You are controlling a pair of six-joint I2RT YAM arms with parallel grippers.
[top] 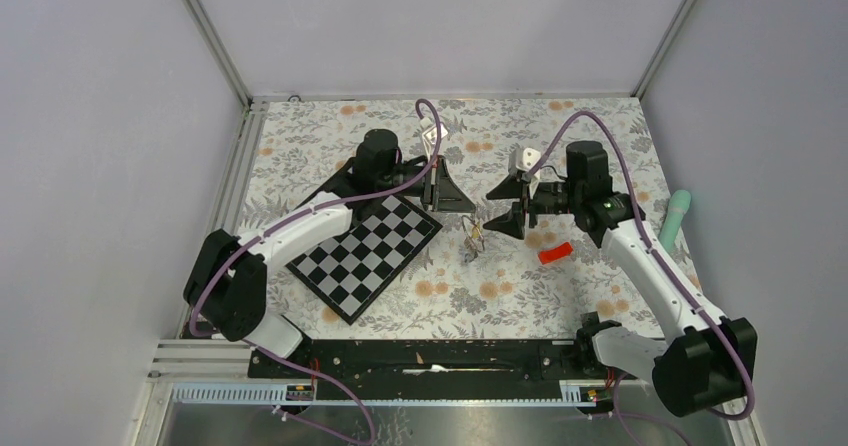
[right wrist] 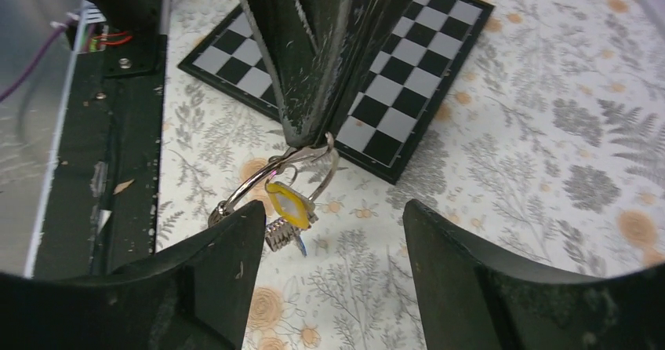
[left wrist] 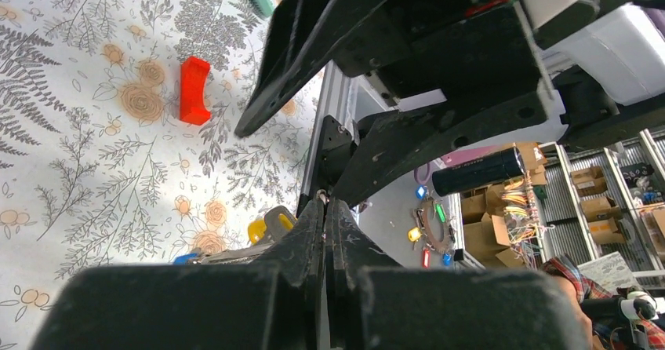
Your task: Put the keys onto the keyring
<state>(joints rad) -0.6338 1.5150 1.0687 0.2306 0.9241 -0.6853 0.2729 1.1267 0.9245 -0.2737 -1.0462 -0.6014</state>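
Observation:
My left gripper is shut on the top of the keyring, a thin silver split ring, and holds it above the floral mat. A key with a yellow head hangs at the ring; a sliver of the blue-capped key shows behind it. In the left wrist view the yellow head and the blue cap peek out left of the fingers. In the top view the ring and keys hang between both grippers. My right gripper is open and empty, with its left finger beside the ring.
A black-and-white chessboard lies left of the keys in the top view; the right wrist view shows it too. A red block lies on the mat to the right in the top view; the left wrist view shows it too. A green cylinder lies at the right edge.

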